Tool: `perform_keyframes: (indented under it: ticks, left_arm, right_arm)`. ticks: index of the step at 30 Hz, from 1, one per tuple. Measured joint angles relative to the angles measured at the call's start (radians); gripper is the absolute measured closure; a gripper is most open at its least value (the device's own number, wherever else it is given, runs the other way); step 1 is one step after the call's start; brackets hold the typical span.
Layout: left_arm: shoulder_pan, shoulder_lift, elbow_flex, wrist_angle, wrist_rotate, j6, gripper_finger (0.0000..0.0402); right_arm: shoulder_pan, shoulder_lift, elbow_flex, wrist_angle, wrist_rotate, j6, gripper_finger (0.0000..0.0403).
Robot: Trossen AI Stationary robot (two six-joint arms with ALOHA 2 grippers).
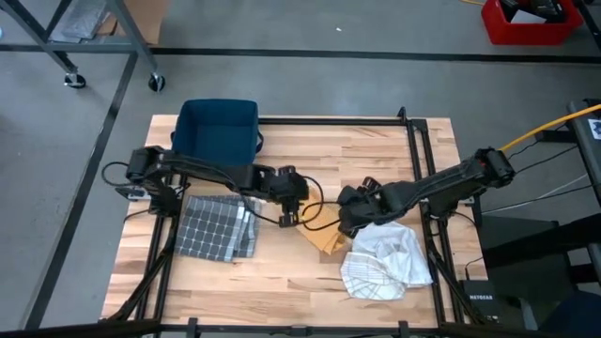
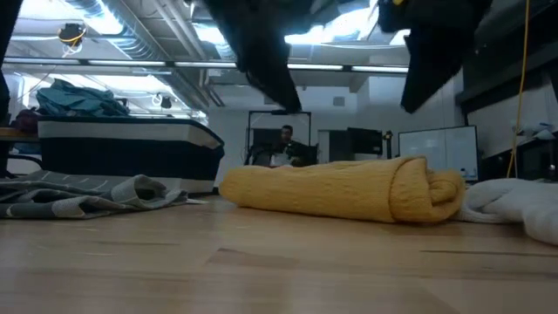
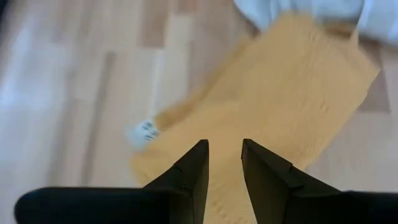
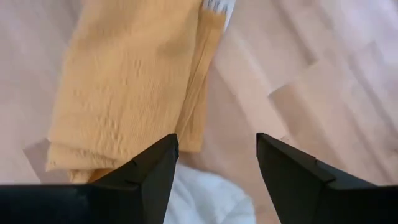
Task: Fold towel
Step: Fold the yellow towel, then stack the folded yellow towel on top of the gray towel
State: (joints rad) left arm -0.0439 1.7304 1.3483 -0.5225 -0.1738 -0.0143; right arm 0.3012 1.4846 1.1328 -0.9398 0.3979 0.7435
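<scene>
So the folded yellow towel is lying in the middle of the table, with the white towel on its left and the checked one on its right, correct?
Sides are swapped. In the high view the yellow towel lies mid-table, but the white towel is on its right and the checked towel on its left.

yellow towel (image 1: 324,239) hemmed by white cloth (image 1: 387,263), checked towel (image 1: 216,225)

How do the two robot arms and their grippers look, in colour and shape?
Both arms are black, slim and jointed, with thin black cables beside them. The left gripper and the right gripper each have two matte black fingers of wedge shape, tapering to the tip. A small yellow mark shows on the right gripper.
</scene>
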Motion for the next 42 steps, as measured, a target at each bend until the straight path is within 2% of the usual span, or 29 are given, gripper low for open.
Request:
perform_keyframes:
  ticks: [7, 11, 15, 18, 21, 24, 28, 32, 35, 38, 42]
  left_arm:
    - [0.016, -0.187, 0.001, -0.014, -0.027, -0.010, 0.0314]
    - [0.010, -0.318, 0.002, -0.094, -0.067, -0.049, 0.0314]
    - [-0.015, -0.432, 0.003, -0.246, -0.154, -0.186, 0.0314]
    - [-0.058, -0.518, 0.000, -0.376, -0.234, -0.320, 0.0314]
    - [-0.133, -0.601, -0.033, -0.472, -0.336, -0.459, 0.0314]
    - [-0.231, -0.690, -0.105, -0.509, -0.469, -0.584, 0.0314]
    - [-0.357, -0.805, -0.265, -0.478, -0.586, -0.695, 0.0314]
    - [-0.426, -0.856, -0.458, -0.319, -0.628, -0.804, 0.0314]
    - [-0.430, -0.842, -0.606, -0.120, -0.641, -0.921, 0.0314]
    - [-0.418, -0.806, -0.735, 0.072, -0.640, -1.032, 0.0314]
    - [-0.396, -0.743, -0.844, 0.274, -0.628, -1.251, 0.0314]
  right_arm:
    - [0.000, -0.149, 0.000, -0.006, 0.031, -0.046, 0.0178]
    - [0.000, -0.248, 0.000, -0.013, 0.035, -0.078, 0.0178]
    - [0.000, -0.346, 0.000, -0.057, 0.038, -0.146, 0.0178]
    - [0.000, -0.423, -0.001, -0.088, 0.078, -0.207, 0.0178]
    - [0.000, -0.513, -0.021, -0.109, 0.144, -0.230, 0.0178]
    - [0.000, -0.643, -0.097, -0.085, 0.162, -0.221, 0.0178]
    - [0.000, -0.825, -0.275, 0.090, 0.127, -0.171, 0.0178]
    - [0.000, -0.941, -0.508, 0.450, 0.059, -0.165, 0.0178]
    - [0.000, -0.948, -0.662, 0.766, 0.028, -0.165, 0.0178]
    - [0.000, -0.906, -0.765, 1.002, 0.028, -0.163, 0.0178]
    - [0.000, -0.830, -0.807, 1.114, 0.027, -0.132, 0.0178]
